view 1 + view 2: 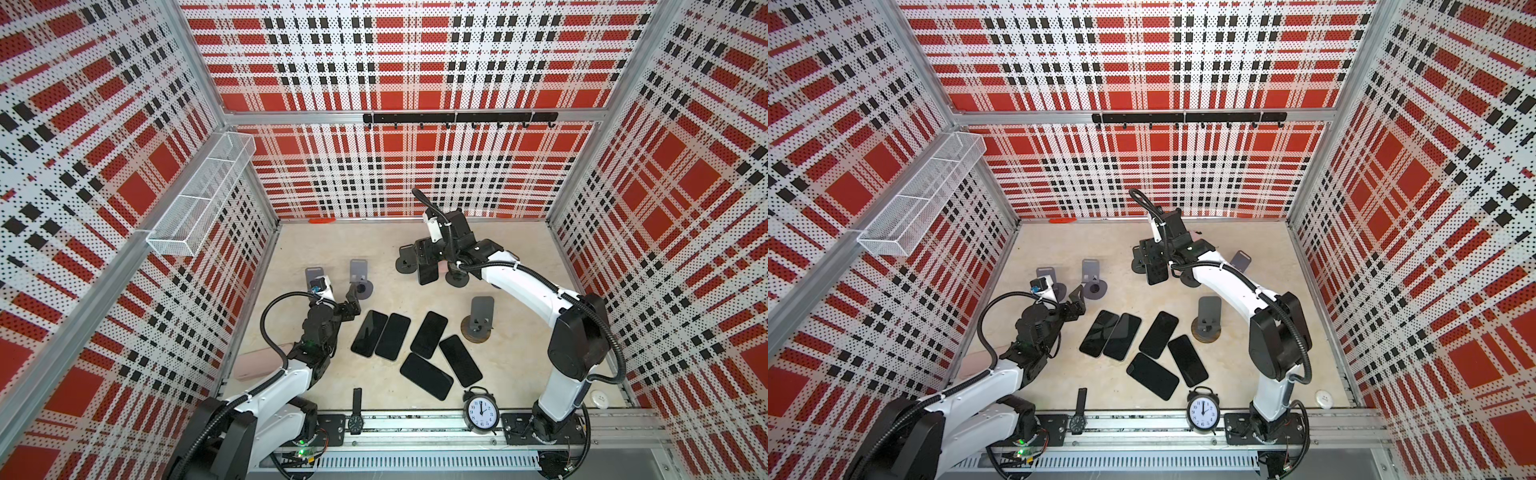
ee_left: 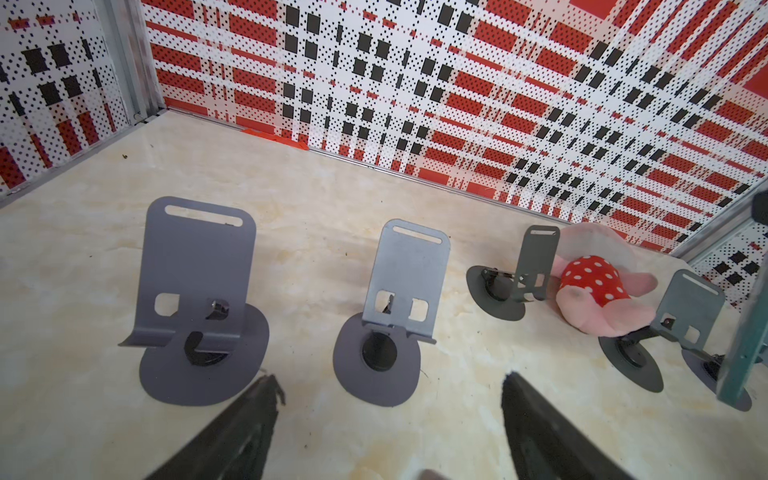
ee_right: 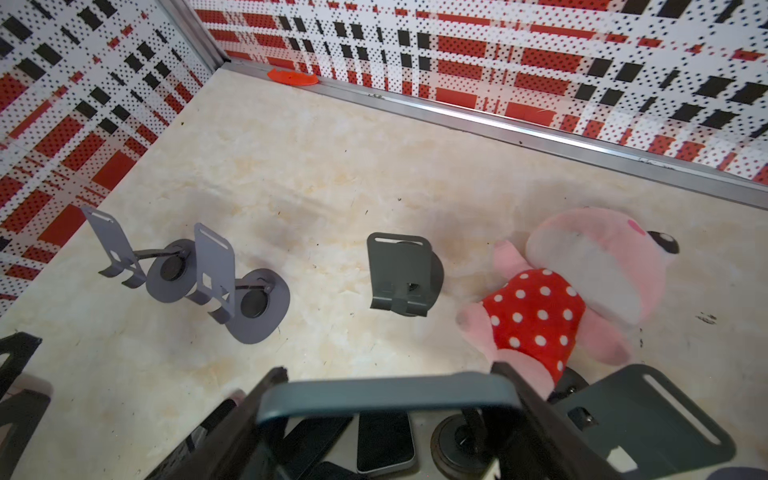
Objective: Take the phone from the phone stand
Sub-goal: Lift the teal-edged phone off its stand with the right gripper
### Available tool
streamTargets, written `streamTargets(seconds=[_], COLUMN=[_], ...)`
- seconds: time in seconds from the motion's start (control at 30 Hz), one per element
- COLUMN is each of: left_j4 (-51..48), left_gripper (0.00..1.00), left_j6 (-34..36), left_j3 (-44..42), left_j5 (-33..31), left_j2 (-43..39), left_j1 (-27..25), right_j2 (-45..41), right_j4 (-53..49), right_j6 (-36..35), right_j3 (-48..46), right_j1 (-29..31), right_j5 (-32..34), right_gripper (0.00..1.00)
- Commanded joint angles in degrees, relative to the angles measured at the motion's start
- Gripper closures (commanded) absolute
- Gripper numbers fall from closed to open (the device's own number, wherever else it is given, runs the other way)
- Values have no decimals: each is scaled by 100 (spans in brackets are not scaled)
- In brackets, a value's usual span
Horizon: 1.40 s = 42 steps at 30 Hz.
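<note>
Peering from the right wrist showed a pink plush toy point(image 3: 573, 291) in a red spotted dress lying on the far table point(image 3: 332, 166), a toy the right arm point(image 1: 519, 278) almost wholly hid in both top views; only those showed the alarm clock point(image 1: 481, 411) at the near edge. A grey phone stand point(image 3: 648, 415) stood just right of the phone point(image 3: 388, 395), which the right gripper point(image 3: 388, 374) clamped by its sides at far centre. The left gripper point(image 2: 389, 377) gaped empty.

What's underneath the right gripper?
A pink plush toy in a red dotted dress, between two phone stands. In both top views the right gripper and its phone cover nearly all of it.
</note>
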Motion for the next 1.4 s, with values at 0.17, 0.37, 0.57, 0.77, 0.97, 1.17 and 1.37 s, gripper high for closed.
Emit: streamTargets(seconds=[0.17,0.37,0.57,0.77,0.97,1.17,1.37], left_j4=[183,183,183,183,205,263,258], left_gripper=[12,12,11,11,11,11,11], left_j6=[37,43,-14,-28,-68,-81,-76], left_j3=[-90,-132,-169,-173,-202,-204,-187], left_j5=[-182,-210,-209,-152,-117,-64,-95], left_j2=[-12,-86,-97,-116,-119,-55,-9], left_j1=[23,45,119,155,157,164,164], right_j2=[921,1333,1791,1969,2215,2390,2611], right_j4=[-188,-523,-935,-1098,-1467,-1565,-1692], right_j6=[-1112,-1437,-1537,-1572,-1467,-1497,-1531], right_j3=[781,1065,1397,1456,1692,1740,1859], right_j1=[560,639,645,642,642,642,654], right_j5=[20,-33,-106,-1,-85,-79,-160], right_gripper=[31,31,33,32,32,32,32])
